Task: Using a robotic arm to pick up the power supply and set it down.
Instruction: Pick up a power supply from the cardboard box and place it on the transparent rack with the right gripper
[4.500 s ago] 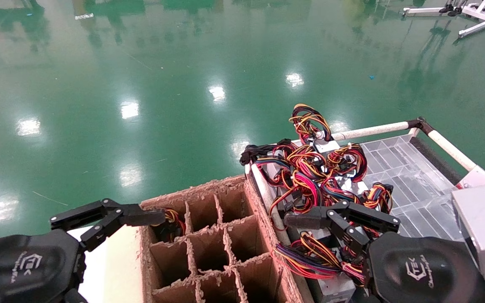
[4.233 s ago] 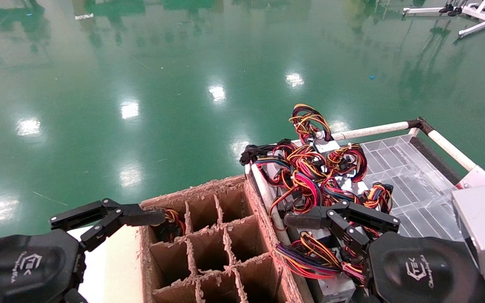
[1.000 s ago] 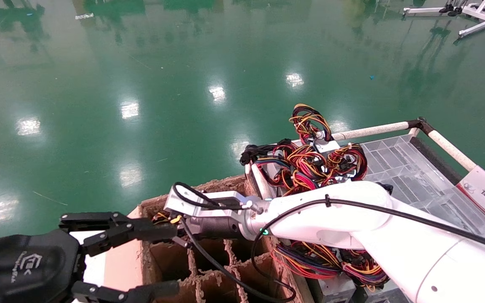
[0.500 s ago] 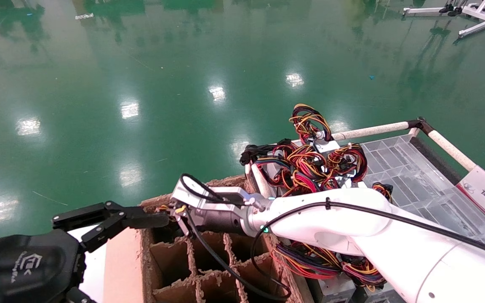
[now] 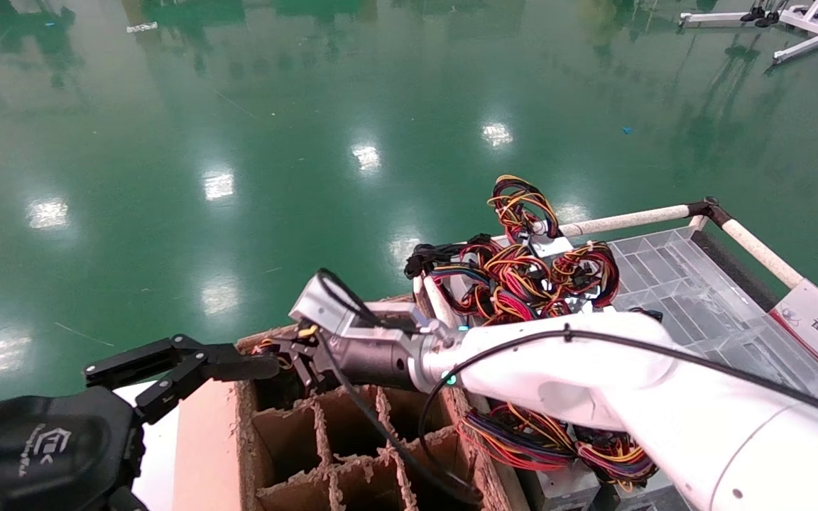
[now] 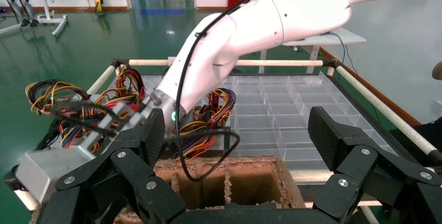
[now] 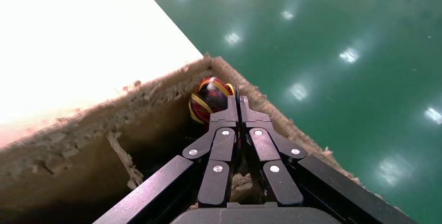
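Reach across the cardboard crate point(image 5: 352, 426) puts the right pincer point(image 7: 238, 101) down in its corner cell, likely because the power supply point(image 7: 208, 96) sits there, with only its red-and-yellow wire loop showing just ahead of the tips. Its fingers are pressed together against that loop; whether a strand is nipped is unclear. The left pincer point(image 6: 237, 130) hangs spread wide beside the crate.

The wire bundle point(image 7: 208, 99) lies in the box point(image 5: 352, 454) corner cell, just ahead of the right gripper's point(image 7: 237, 110) closed jaws.
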`<state>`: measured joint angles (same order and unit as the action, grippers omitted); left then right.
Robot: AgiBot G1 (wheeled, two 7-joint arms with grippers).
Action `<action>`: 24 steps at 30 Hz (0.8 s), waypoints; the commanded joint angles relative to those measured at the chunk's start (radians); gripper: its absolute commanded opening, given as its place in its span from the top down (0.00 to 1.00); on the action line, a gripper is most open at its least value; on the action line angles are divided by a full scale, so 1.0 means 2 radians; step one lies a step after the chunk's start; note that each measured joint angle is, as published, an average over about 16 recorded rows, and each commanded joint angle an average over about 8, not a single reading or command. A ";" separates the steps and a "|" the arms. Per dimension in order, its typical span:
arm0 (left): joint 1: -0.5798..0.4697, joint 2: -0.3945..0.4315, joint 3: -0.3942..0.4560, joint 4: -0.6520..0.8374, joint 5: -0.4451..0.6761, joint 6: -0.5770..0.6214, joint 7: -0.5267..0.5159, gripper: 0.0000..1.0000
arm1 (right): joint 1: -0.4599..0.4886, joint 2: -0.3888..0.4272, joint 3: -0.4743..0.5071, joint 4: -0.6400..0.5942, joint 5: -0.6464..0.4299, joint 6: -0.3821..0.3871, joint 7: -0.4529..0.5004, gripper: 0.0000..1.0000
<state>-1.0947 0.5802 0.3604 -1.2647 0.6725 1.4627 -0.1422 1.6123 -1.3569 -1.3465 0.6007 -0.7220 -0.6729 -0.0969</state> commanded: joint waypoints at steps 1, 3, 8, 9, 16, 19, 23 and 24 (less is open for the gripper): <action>0.000 0.000 0.000 0.000 0.000 0.000 0.000 0.00 | 0.003 0.001 0.003 -0.005 0.010 -0.010 -0.002 1.00; 0.000 0.000 0.000 0.000 0.000 0.000 0.000 0.00 | 0.006 0.003 0.008 -0.013 0.019 -0.027 -0.006 1.00; 0.000 0.000 0.000 0.000 0.000 0.000 0.000 0.00 | 0.013 0.009 0.022 -0.037 0.044 -0.078 -0.023 1.00; 0.000 0.000 0.000 0.000 0.000 0.000 0.000 0.00 | 0.014 0.010 0.026 -0.042 0.049 -0.089 -0.027 1.00; 0.000 0.000 0.000 0.000 0.000 0.000 0.000 0.00 | 0.014 0.026 0.061 -0.083 0.105 -0.188 -0.048 1.00; 0.000 0.000 0.000 0.000 0.000 0.000 0.000 0.00 | 0.013 0.035 0.078 -0.102 0.131 -0.238 -0.057 1.00; 0.000 0.000 0.000 0.000 0.000 0.000 0.000 0.00 | 0.017 0.044 0.096 -0.128 0.159 -0.302 -0.066 1.00; 0.000 0.000 0.000 0.000 0.000 0.000 0.000 0.00 | 0.019 0.046 0.100 -0.134 0.164 -0.314 -0.068 1.00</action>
<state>-1.0948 0.5801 0.3607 -1.2647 0.6723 1.4626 -0.1421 1.6559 -1.2620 -1.1507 0.3349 -0.4015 -1.2829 -0.2288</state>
